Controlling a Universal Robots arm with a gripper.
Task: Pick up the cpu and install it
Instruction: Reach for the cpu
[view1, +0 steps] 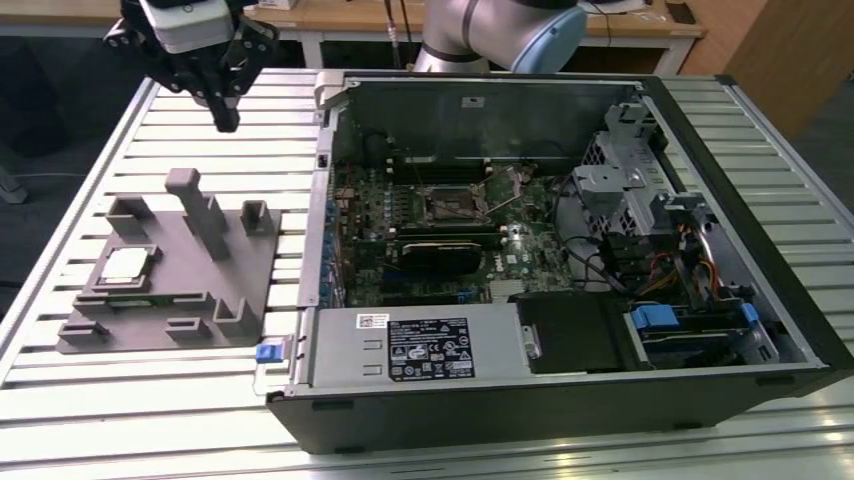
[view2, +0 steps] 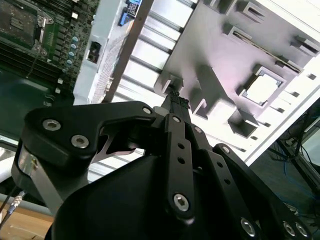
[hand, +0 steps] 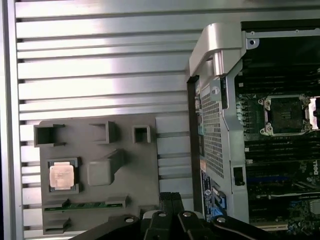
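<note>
High beside grey fixture (view1: 200, 290), over slatted table (view1: 134, 420): my claw (view1: 224, 122), fingers together, nothing between them. Step in hand, as I judge it: reach for cpu. To do it well: part fingers before descent, square them to chip's edges, drop straight, keep clear of fixture's tall posts (view1: 200, 215). Cpu (view1: 124, 266) lies flat in square pocket of fixture, on side away from computer case (view1: 534, 405), well apart from claw and lower. Beyond fixture, inside case: socket (view1: 445, 206), no chip in it.
</note>
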